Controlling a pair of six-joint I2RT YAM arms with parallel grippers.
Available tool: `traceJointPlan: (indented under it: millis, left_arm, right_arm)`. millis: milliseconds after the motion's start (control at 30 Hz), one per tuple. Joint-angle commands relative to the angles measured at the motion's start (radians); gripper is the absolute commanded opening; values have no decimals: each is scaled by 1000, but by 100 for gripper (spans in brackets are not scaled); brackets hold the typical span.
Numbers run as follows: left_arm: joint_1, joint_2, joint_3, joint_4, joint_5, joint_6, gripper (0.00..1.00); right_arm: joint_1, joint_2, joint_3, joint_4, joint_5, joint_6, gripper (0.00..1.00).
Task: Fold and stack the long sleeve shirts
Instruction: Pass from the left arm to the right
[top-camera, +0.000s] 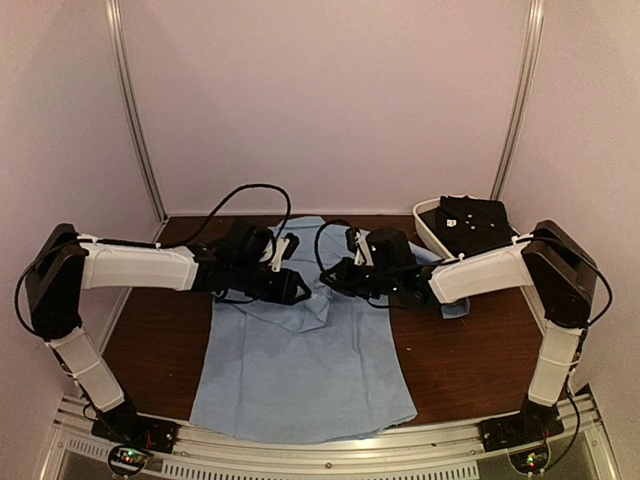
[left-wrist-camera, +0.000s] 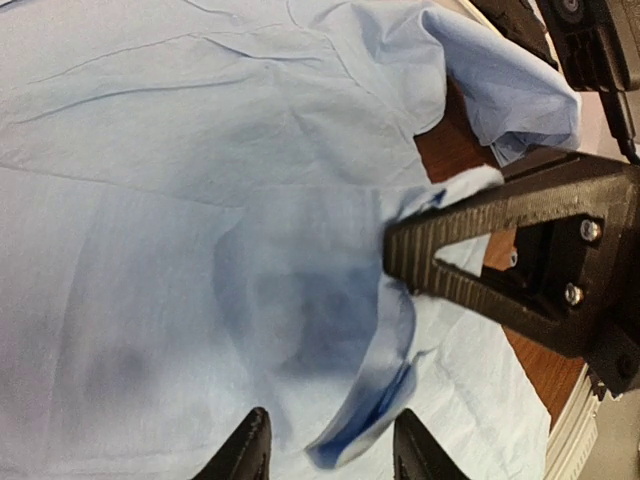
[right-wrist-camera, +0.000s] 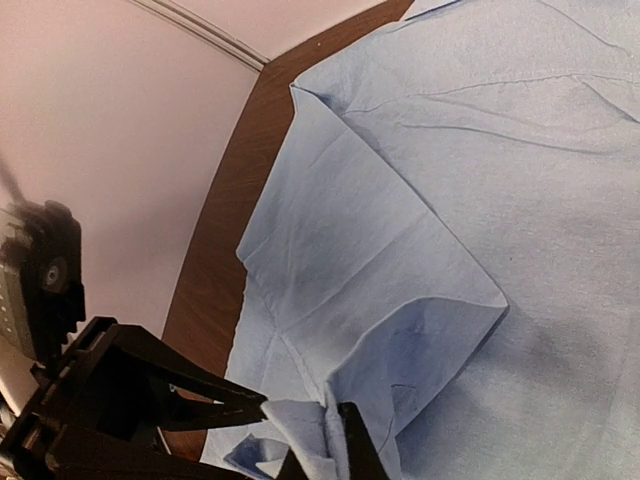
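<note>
Light blue long sleeve shirt (top-camera: 300, 370) lay mid-fold on the counter (top-camera: 160, 350); right pincer (right-wrist-camera: 325, 455) clamped its bunched edge, left pincer (left-wrist-camera: 330, 450) stood parted; next move likely called for drawing that edge across flat.

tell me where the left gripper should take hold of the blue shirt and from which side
Probably the left outer edge of the light blue shirt's body, near the bottom hem, from the left side. It lies free along the bare counter, so jaws can straddle it; the flat panels around offer nothing to pinch. The left gripper hangs open over the shirt; the right gripper is shut on cloth nearby.
</note>
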Motion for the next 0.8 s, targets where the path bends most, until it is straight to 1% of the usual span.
traceJointPlan:
  millis: [0,67,233,500,767]
  left_arm:
    - [7,-135,-41,-181,-128,-79,45]
    - [9,-193,-84,-250,-160,-115,46]
    - [11,-313,-200,-460,-207,-220,45]
    - [5,-566,-449,-619,-193,-406,42]
    - [-30,-727,-574,-770,-168,-566,38]
  right_arm:
    - [-6,-17,68,-40,16,-125,0]
    - [-4,-1,115,-95,1,-183,0]
    - [-4,7,156,-133,0,-265,0]
    - [0,-7,210,-192,-57,-354,0]
    - [8,-25,221,-207,-86,-393,0]
